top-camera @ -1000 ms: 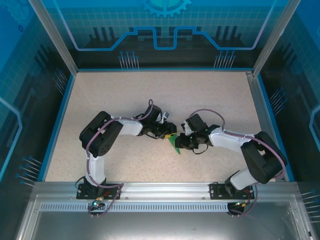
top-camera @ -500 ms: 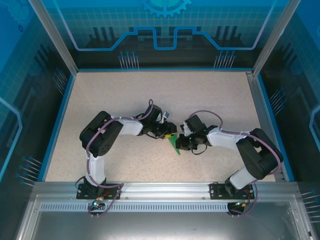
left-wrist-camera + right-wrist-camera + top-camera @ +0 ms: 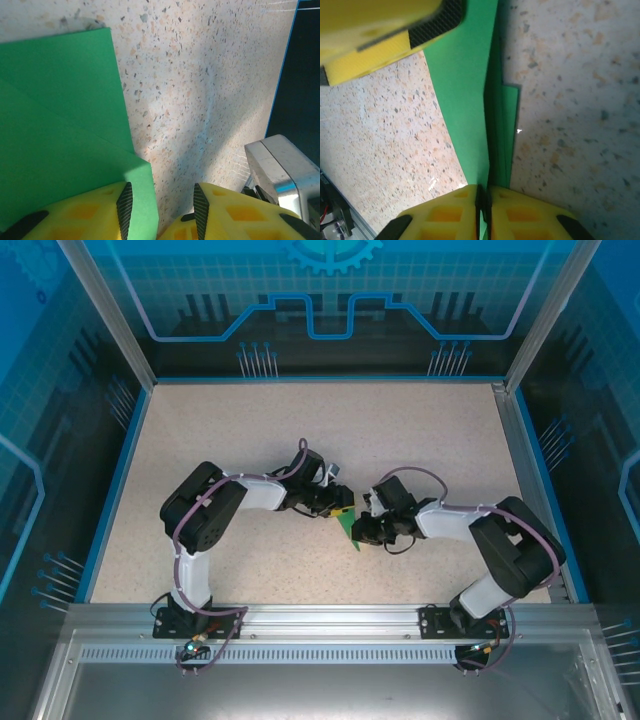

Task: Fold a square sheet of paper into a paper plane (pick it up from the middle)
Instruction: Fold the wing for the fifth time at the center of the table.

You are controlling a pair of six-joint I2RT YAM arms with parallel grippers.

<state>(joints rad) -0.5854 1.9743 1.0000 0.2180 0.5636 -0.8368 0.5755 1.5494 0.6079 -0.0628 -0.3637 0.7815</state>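
The green sheet of paper, folded into a slim layered wedge, lies mid-table between the two grippers. My right gripper is shut on its upright centre fold, with green flaps spreading to either side. In the top view the right gripper sits at the paper's right side. My left gripper is open, its left finger over the paper's layered corner and bare table between the pads. That left gripper is at the paper's upper end in the top view.
The speckled table is bounded by a blue rim and transparent walls. The left gripper's yellow finger shows at the top left of the right wrist view. A metal block sits beside the left gripper.
The right arm's forearm and wrist have shifted slightly lower and left, and its jaws have closed on the paper's fold. The left arm and the paper have hardly moved.
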